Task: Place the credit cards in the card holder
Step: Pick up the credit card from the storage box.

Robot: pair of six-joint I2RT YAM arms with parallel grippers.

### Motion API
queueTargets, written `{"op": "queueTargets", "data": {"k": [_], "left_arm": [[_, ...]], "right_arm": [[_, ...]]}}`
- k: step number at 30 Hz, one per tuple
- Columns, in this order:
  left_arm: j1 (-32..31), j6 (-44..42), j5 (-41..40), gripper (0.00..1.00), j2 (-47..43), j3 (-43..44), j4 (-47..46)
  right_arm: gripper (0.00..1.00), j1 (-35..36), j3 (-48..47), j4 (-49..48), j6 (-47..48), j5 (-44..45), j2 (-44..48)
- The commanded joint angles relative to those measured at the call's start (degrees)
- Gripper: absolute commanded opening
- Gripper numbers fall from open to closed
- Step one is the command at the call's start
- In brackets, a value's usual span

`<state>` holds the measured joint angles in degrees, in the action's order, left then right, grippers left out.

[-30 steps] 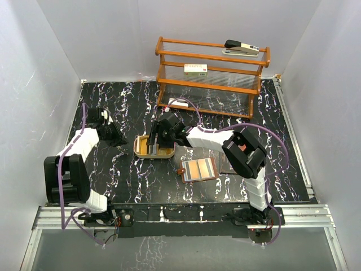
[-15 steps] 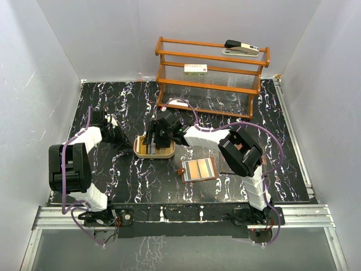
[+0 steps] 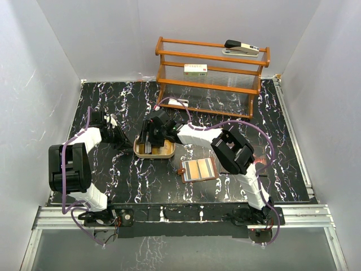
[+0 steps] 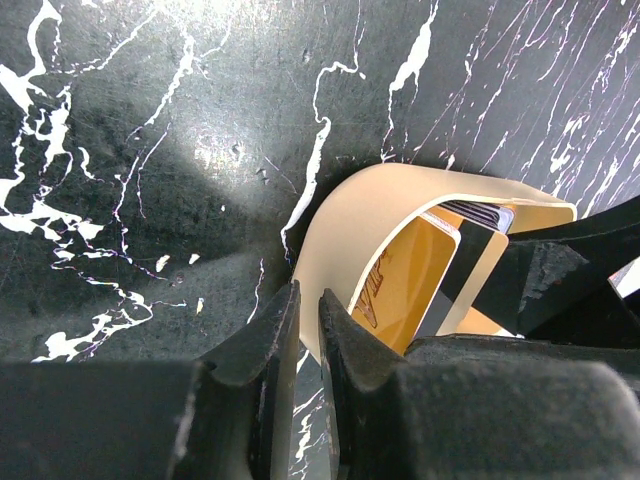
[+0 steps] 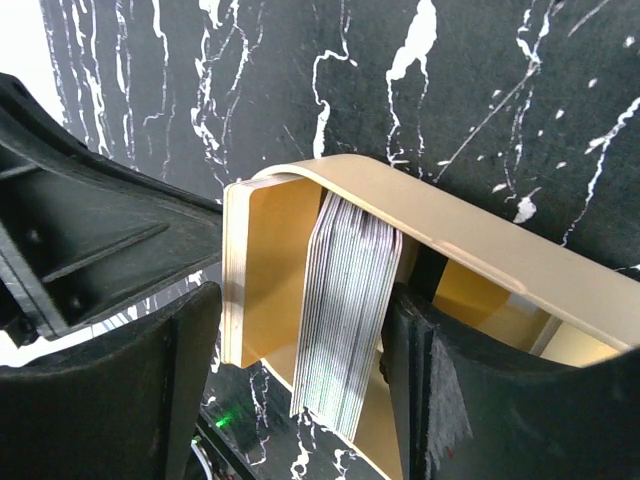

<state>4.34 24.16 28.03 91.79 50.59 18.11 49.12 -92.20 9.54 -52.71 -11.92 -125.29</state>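
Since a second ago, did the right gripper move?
Yes. The right gripper shifted left over the tan tray, toward the tray's left end.

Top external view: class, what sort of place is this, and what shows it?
Probably a robot test cell: plain white panel walls box in a black marble-patterned table, two black-and-white robot arms, left and right, are bolted at its near edge, and an orange wooden rack holds a black stapler.

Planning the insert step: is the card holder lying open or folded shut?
Open: the card holder lies spread flat, both inner panels facing up in the top view.
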Motion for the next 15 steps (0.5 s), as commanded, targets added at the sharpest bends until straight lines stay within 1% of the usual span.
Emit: {"op": "queueTargets", "data": {"k": [1, 6, 10, 15], "left_arm": [[-0.26, -0.17, 4.49, 0.13, -0.10, -0.49, 0.44], [-0.27, -0.28, 4.42, 0.13, -0.02, -0.39, 0.43], [-0.28, -0.30, 4.58, 0.12, 0.23, -0.32, 0.48], [-0.26, -0.50, 4.61, 0.12, 0.42, -0.23, 0.61]], "right_arm": [[0.60, 0.58, -3.45, -0.64, -0.10, -0.16, 0.48], [0.50, 0.66, -3.60, -1.23, -0.03, -0.38, 1.81], [0.44, 0.69, -3.75, -1.70, -0.28, -0.68, 2.33], [0.43, 0.80, -4.22, -2.13, -0.53, -1.32, 2.25]]}}
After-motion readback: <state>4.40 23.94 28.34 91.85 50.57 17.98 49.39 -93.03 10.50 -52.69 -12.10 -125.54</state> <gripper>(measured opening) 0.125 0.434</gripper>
